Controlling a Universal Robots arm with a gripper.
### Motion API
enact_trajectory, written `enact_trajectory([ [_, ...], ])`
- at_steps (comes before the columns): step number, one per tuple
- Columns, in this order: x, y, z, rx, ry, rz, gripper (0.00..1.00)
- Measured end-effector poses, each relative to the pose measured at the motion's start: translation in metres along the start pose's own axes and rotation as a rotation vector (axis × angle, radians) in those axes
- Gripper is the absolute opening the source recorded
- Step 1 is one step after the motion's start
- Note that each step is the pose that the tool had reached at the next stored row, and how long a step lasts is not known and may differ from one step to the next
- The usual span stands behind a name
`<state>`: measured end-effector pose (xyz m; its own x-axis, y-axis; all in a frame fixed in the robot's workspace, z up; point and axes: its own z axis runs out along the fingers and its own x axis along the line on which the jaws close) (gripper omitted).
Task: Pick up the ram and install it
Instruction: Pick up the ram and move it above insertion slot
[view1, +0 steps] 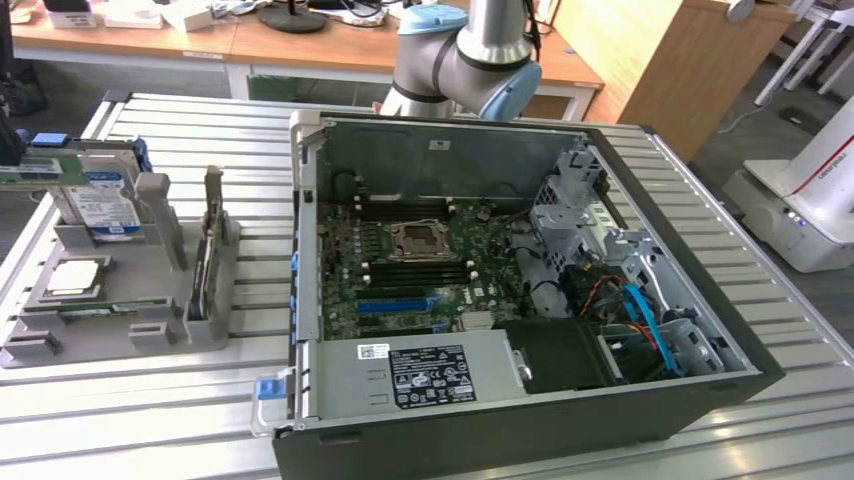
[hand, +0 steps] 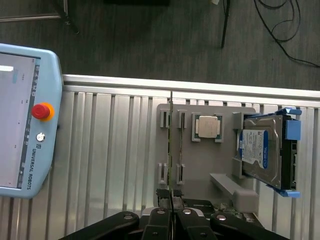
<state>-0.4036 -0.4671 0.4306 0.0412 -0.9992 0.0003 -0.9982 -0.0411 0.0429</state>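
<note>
The ram (view1: 210, 245) is held up on its edge above the grey holder (view1: 160, 335) at the exterior view's left, beside the open computer case (view1: 694, 400). From the wrist view the ram (hand: 170, 145) is a thin edge-on line across the grey holder (hand: 210, 160). My gripper (hand: 171, 202) holds the ram, its black fingers (hand: 159, 215) closed on it. The motherboard (view1: 387, 290) lies bare inside the case, with dark long slots on either side of the processor socket (view1: 420, 240).
The holder carries a hard drive (view1: 100, 205) with a blue-white label (hand: 260, 152) and a square silver processor (view1: 74, 278) (hand: 207, 126). A teach pendant (hand: 22, 120) lies on the slatted table. The arm's elbow (view1: 467, 60) rises behind the case.
</note>
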Motion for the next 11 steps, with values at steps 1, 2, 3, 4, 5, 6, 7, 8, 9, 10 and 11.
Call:
enact_trajectory([
  [1,0.0000,0.0001,-0.0013,0.0001,0.0000,0.000,0.12],
  [2,0.0000,0.0001,-0.0026,0.0001,0.0000,0.000,0.12],
  [3,0.0000,0.0002,-0.0040,0.0000,0.0000,0.000,0.12],
  [4,0.0000,0.0002,-0.0052,0.0000,0.0000,0.000,0.12],
  [5,0.0000,0.0003,-0.0062,0.0000,0.0000,0.000,0.12],
  [6,0.0000,0.0003,-0.0069,0.0000,0.0000,0.000,0.12],
  [7,0.0000,0.0003,-0.0069,0.0001,0.0000,0.000,0.12],
  [8,0.0000,0.0003,-0.0069,0.0001,-0.0001,0.000,0.12],
  [9,0.0000,0.0003,-0.0069,0.0001,-0.0001,0.000,0.12],
  [10,0.0000,0.0003,-0.0069,0.0001,-0.0001,0.000,0.12],
  [11,0.0000,0.0003,-0.0069,0.0001,0.0000,0.000,0.12],
])
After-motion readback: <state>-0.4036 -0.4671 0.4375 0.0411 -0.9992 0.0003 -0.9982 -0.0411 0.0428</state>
